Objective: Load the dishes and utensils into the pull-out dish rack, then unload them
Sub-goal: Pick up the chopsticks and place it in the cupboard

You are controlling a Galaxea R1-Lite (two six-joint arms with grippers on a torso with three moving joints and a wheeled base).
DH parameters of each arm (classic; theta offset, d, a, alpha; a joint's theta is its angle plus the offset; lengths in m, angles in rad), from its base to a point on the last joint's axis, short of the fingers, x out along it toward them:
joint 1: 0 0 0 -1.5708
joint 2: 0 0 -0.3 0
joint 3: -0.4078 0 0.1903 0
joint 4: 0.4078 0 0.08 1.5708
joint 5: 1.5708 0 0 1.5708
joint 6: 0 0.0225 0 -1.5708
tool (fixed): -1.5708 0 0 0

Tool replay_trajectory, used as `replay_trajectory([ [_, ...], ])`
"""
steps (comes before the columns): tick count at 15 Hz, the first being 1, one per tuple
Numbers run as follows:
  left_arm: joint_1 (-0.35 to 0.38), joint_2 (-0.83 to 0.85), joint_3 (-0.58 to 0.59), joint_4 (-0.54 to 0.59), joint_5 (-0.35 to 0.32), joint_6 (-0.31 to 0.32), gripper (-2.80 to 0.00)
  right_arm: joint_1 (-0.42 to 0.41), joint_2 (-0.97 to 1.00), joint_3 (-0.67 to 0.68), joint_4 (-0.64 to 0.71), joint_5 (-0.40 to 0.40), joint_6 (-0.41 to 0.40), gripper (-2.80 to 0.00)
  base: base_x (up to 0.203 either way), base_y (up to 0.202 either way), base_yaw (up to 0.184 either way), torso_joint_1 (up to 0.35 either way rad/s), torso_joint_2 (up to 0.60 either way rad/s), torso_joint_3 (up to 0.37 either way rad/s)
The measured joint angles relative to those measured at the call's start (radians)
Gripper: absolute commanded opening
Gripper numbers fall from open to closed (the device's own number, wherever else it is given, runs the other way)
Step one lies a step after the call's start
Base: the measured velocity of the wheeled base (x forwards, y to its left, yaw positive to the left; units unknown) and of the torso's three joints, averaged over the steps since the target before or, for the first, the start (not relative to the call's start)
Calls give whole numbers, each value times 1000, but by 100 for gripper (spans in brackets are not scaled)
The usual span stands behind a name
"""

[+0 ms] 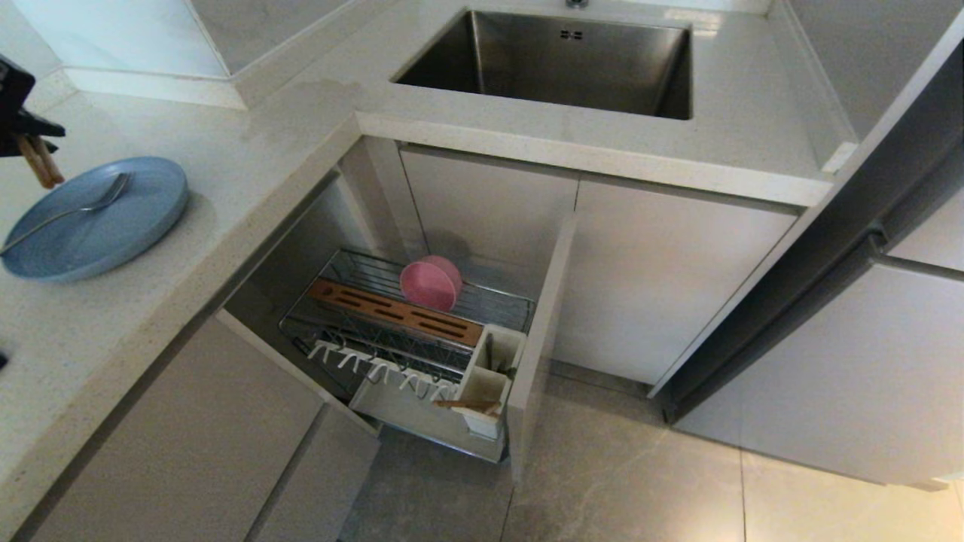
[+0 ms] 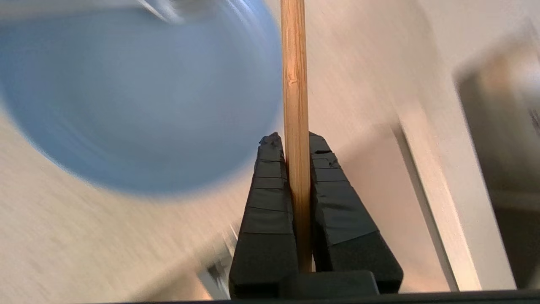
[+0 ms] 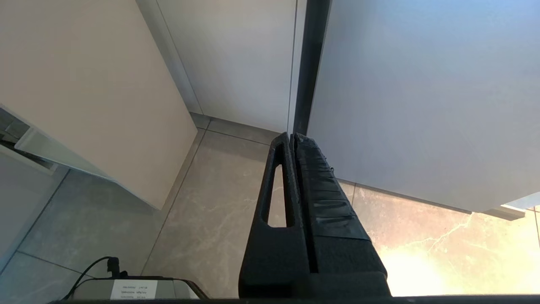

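The chopsticks (image 2: 294,84) are clamped in the closed left claw (image 2: 294,139) above the surface, beside the plate (image 1: 98,218). Slippage is possible before the far-right utensil cup (image 1: 493,369) is reached.

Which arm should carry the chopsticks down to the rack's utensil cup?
Left, probably. The left claw is already shut on the chopsticks above the plate. The right claw hangs shut and empty over the floor.
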Motion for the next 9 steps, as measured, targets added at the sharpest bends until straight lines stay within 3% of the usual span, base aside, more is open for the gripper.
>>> replay_trajectory([
  [9, -324, -94, 26, 133, -1, 74, -280, 0, 0, 0, 0, 0, 0, -280, 0, 0, 0, 0, 0, 0],
])
